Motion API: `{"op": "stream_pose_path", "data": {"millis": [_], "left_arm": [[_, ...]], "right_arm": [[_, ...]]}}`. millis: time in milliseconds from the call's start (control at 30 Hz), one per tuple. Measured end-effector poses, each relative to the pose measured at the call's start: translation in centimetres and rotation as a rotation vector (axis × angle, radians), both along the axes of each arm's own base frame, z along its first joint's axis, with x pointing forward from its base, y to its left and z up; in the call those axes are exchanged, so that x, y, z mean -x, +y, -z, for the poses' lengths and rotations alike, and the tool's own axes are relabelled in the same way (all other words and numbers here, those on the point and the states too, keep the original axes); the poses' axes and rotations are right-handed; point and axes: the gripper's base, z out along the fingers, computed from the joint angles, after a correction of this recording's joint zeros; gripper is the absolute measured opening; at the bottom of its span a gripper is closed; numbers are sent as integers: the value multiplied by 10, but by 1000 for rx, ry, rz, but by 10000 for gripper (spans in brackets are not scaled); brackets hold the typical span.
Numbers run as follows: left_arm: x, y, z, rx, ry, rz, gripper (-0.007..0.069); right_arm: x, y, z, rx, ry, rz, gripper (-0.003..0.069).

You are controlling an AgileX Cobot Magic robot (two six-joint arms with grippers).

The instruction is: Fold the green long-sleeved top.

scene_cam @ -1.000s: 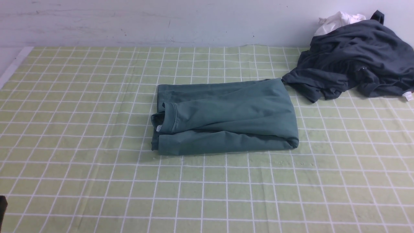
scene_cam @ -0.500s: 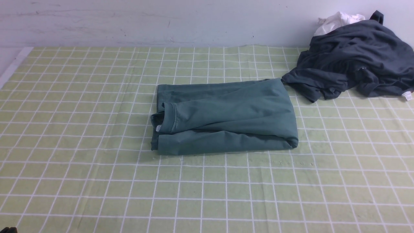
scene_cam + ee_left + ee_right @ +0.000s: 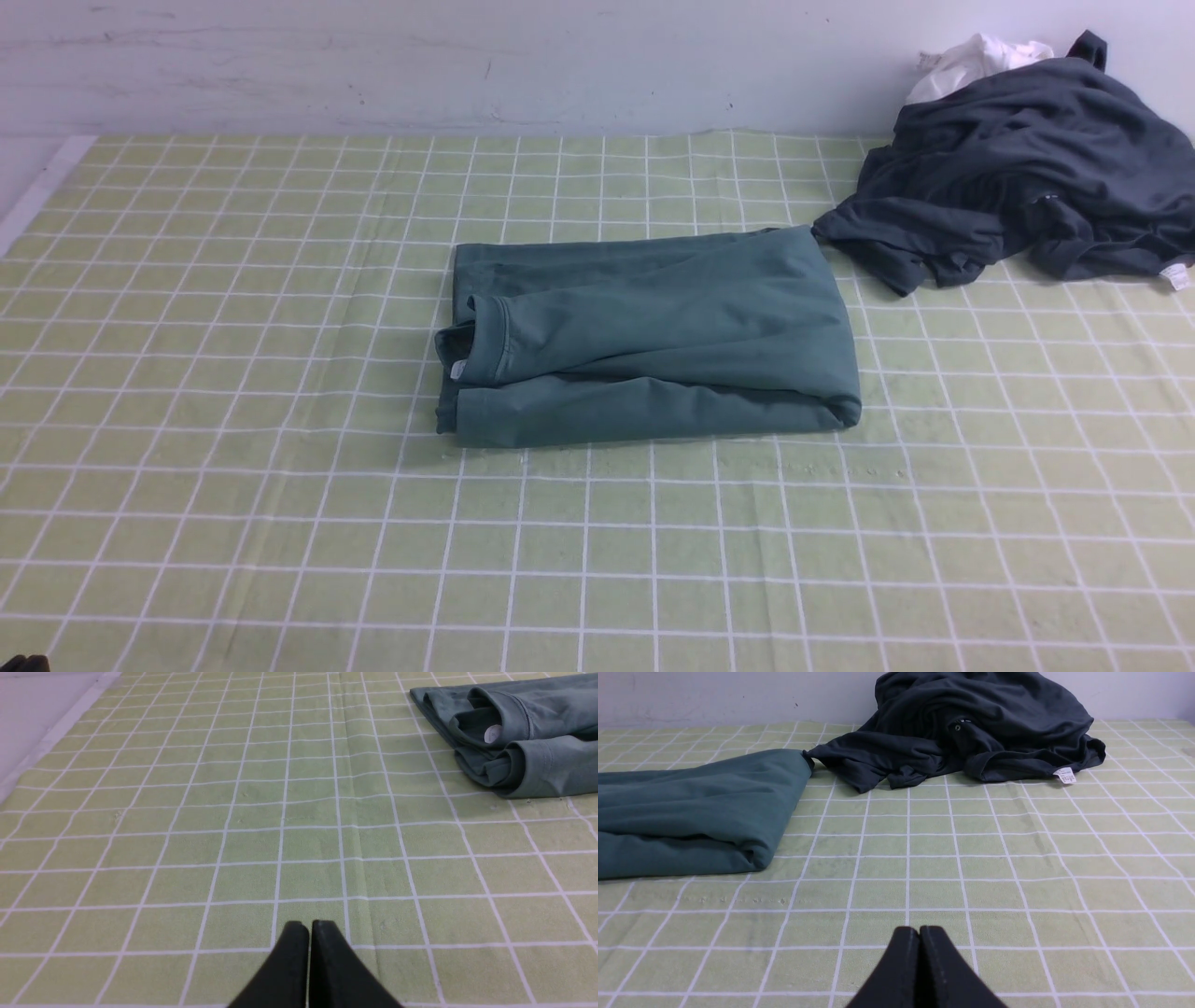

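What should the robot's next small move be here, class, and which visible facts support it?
Probably none beyond keeping both arms parked. The green long-sleeved top already lies as a compact folded rectangle on the checked cloth. The left claw and right claw are shut, empty and well clear of it.

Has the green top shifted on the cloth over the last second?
No. The green long-sleeved top keeps the same grid squares on the checked tablecloth, its far corner still beside the dark grey garment.

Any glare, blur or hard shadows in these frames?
Front view: even soft light, no glare, only a faint shadow along the near edge of the green top. Left wrist view: sharp; shut left gripper a plain black shape. Right wrist view: sharp too, dark garment loses fold detail.
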Motion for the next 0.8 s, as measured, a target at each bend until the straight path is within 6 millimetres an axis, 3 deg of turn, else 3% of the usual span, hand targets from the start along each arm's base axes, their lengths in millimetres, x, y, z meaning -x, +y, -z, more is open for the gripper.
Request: {"op": "stream_pose_path", "data": {"millis": [800], "left_arm": [[0, 0, 0, 8, 1, -3, -4]], "right_arm": [[0, 0, 0, 0, 0, 0, -16]]}}
